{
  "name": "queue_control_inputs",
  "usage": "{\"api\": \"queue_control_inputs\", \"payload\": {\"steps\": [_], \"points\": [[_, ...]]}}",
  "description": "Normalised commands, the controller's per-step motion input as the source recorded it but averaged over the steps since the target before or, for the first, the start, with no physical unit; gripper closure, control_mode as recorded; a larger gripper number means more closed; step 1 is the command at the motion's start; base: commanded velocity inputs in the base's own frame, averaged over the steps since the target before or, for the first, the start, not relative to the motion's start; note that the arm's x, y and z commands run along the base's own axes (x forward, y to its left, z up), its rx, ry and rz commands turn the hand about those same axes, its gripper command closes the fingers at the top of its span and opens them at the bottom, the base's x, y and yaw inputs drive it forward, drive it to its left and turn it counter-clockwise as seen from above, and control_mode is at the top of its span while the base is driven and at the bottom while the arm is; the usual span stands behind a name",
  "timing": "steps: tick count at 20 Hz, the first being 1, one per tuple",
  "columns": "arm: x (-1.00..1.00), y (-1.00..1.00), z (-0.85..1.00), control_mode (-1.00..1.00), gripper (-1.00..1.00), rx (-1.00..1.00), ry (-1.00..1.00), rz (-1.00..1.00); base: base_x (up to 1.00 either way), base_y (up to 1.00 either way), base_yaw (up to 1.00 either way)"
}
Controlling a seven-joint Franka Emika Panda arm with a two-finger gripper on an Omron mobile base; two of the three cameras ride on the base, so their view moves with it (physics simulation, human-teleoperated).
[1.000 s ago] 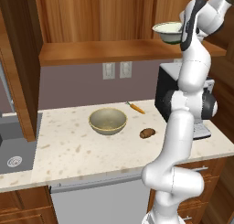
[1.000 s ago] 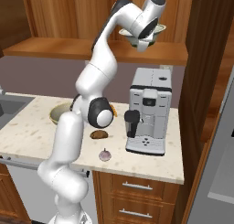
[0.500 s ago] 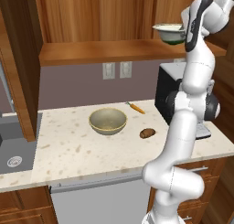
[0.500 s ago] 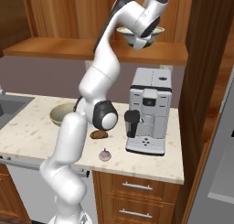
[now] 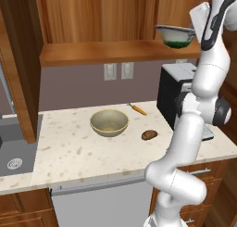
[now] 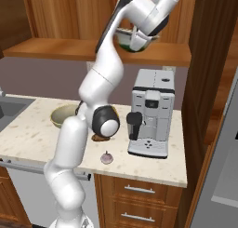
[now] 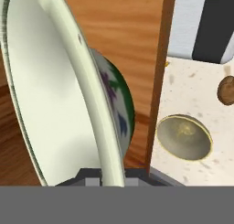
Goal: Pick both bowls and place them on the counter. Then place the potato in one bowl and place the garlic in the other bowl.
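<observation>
While the gripper (image 7: 112,181) pinches the rim of the cream bowl (image 7: 50,90), jaws nearly closed with only that thin wall between them, the step in hand looks like carrying this second bowl from the shelf (image 5: 115,52) to the counter (image 5: 78,149). In the hand view the rim runs up and away from the jaws, the pale inside on one side and the green foot with its dark flower marks on the other. A rim pinch gives little hold against twisting, so my judgement is that the bowl should come straight back off the shelf edge before it goes down, slowly and kept level.

Beyond the jaws and far below them sits the tan bowl (image 5: 109,122), upright and empty on the counter. The potato (image 5: 149,135) lies near it, apart, and the carrot (image 5: 137,109) behind both. A bare patch beside the tan bowl, well away from the coffee machine (image 6: 151,113), seems the safest landing. The garlic (image 6: 107,157) rests toward the front edge, just beside the machine.

Hard to make out: the fingertips themselves are nearly lost at the bottom of the hand view, so how deep the rim sits in them I cannot tell. Whether the foot touches the shelf or hangs just above it is unclear from both base views. In the right base view the arm covers much of the potato and part of the tan bowl.
</observation>
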Motion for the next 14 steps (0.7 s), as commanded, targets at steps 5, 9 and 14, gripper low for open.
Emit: {"api": "queue_control_inputs", "payload": {"steps": [5, 9, 14], "points": [[-0.69, 0.54, -0.62, -1.00, 1.00, 0.00, -0.15, 0.00, 0.00, 0.00, 0.00], [-0.71, 0.52, -0.70, -1.00, 1.00, 0.00, -0.21, 0.00, 0.00, 0.00, 0.00], [-0.87, 0.44, -0.60, -1.00, 1.00, 0.02, -0.25, 0.00, 0.00, 0.00, 0.00]]}}
